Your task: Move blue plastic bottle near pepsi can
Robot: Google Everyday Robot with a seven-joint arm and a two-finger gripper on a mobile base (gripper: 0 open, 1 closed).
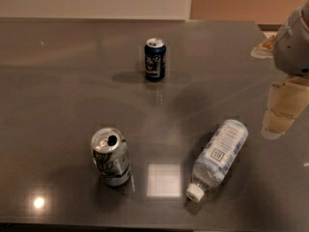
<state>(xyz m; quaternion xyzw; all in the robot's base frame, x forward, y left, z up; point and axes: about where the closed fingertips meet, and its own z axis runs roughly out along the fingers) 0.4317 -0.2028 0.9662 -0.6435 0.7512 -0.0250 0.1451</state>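
The blue plastic bottle, clear with a pale label and a white cap, lies on its side on the bench, near right. Its long axis runs diagonally, cap toward the near edge. The pepsi can stands well apart. The gripper hangs just right of the bottle; it is open.

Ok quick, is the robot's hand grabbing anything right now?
Gripper: at the right edge, beside the blue plastic bottle, not touching it, holding nothing; open.

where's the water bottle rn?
Camera view, lower right: blue plastic bottle lies on its side, right of the silver can; gripper hovers right of it.
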